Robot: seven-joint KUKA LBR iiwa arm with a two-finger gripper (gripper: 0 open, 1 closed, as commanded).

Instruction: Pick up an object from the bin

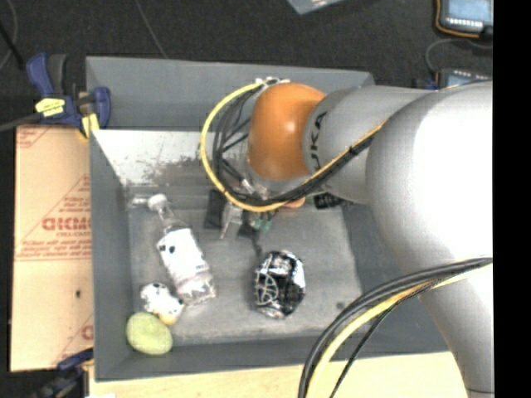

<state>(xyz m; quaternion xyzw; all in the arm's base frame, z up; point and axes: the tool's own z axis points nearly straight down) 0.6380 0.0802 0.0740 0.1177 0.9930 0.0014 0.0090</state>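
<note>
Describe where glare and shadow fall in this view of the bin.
Camera view: glare brightens the top of the arm's orange cover and the clear bottle; shadow darkens the bin floor around the hand; the black-and-white crumpled packet glints faintly.

Clear bottle (184, 262) lying flat, left-centre

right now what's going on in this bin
A KUKA arm reaches in from the right, with its gripper low over the floor of the grey metal bin, towards the back. Nothing has been lifted yet. A clear plastic bottle with a white label lies just below and left of the gripper, and a crumpled black-and-white packet lies below and right of it. A small white toy and a yellow-green round lump sit in the lower left corner.
</note>
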